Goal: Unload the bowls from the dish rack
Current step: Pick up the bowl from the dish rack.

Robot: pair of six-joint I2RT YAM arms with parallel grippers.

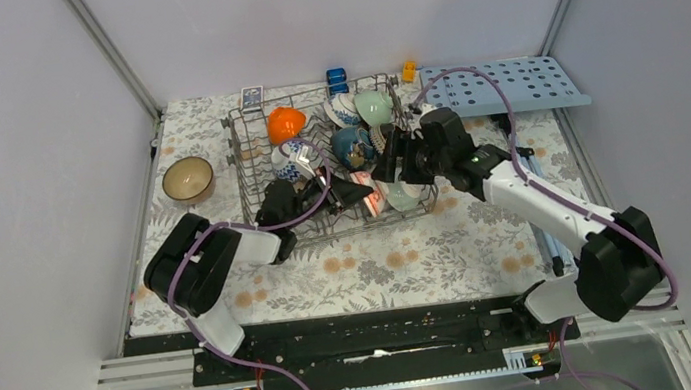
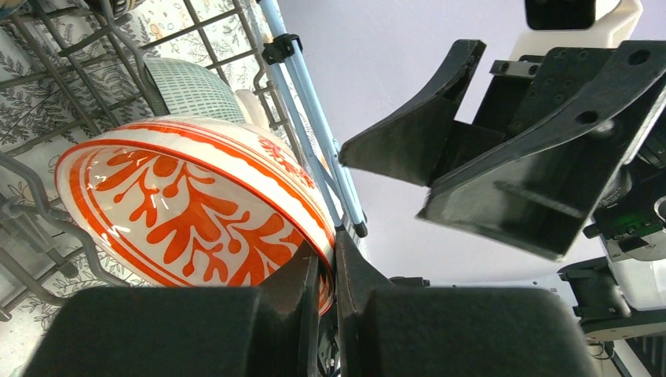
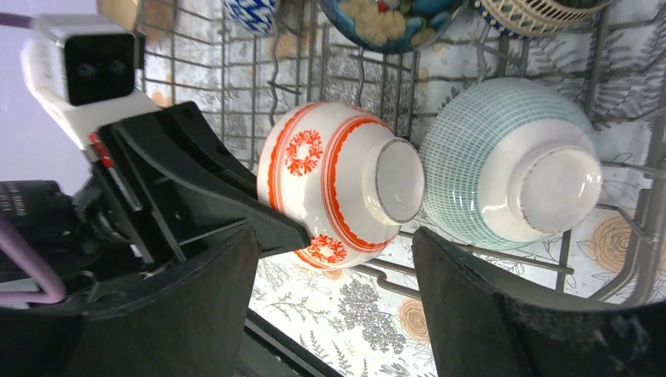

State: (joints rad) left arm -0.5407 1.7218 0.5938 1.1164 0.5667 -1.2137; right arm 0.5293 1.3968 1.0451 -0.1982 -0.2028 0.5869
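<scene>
Red-and-white bowl (image 2: 188, 204), on edge in the near row of the dish rack (image 1: 244, 183), is clenched at its rim by the left pincer (image 2: 328, 259) while the right pincer (image 3: 336, 236) is held released beside it; a straight lift clear of the tines (image 2: 31, 192) and the neighbouring green bowl (image 3: 510, 165) is advised.

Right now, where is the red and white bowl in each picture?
Top external: red-and-white bowl sits mid-picture, at the dish rack's near side, between the two arms.
Left wrist: the bowl fills the lower left, its rim pinched in the left jaws.
Right wrist: the bowl is in the centre, its base towards the camera.
Shared landmark: the pale green bowl right beside it.
</scene>
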